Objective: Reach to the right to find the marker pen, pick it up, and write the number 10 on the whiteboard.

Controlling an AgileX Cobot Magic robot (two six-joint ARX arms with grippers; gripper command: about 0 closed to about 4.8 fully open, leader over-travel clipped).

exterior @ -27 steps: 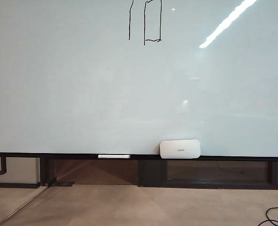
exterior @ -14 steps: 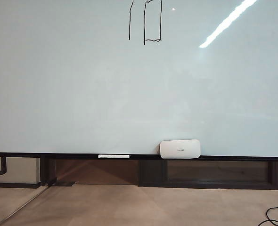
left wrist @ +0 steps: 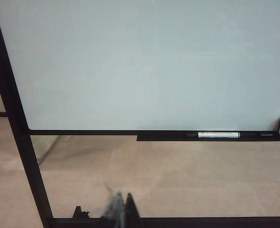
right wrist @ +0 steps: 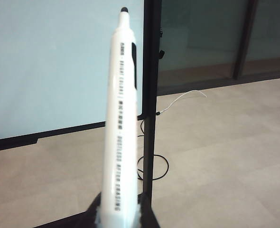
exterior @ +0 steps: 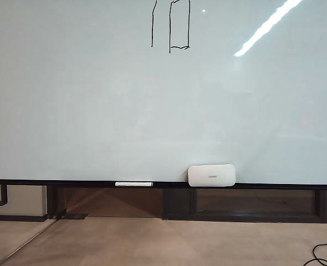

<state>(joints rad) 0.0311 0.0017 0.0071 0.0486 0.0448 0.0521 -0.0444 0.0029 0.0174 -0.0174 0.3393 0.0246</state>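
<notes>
The whiteboard (exterior: 97,111) fills the upper two thirds of the exterior view. The number 10 (exterior: 170,33) stands near its top edge in thin black lines. Neither gripper shows in that view. In the right wrist view my right gripper (right wrist: 118,216) is shut on the marker pen (right wrist: 121,118), a white barrel with its black tip pointing away, in front of the whiteboard (right wrist: 45,61) and its black side post. My left gripper (left wrist: 122,206) has its fingertips together with nothing between them, below the whiteboard (left wrist: 154,57) and over the floor.
A white eraser (exterior: 211,175) and a second white marker (exterior: 133,184) rest on the black rail (exterior: 69,182); that second marker (left wrist: 218,135) also shows in the left wrist view. A cable (right wrist: 152,166) lies on the floor by the board's post.
The marker tip that showed at the exterior view's right edge one second ago has left that view. The writing, eraser and rail marker have not moved.
</notes>
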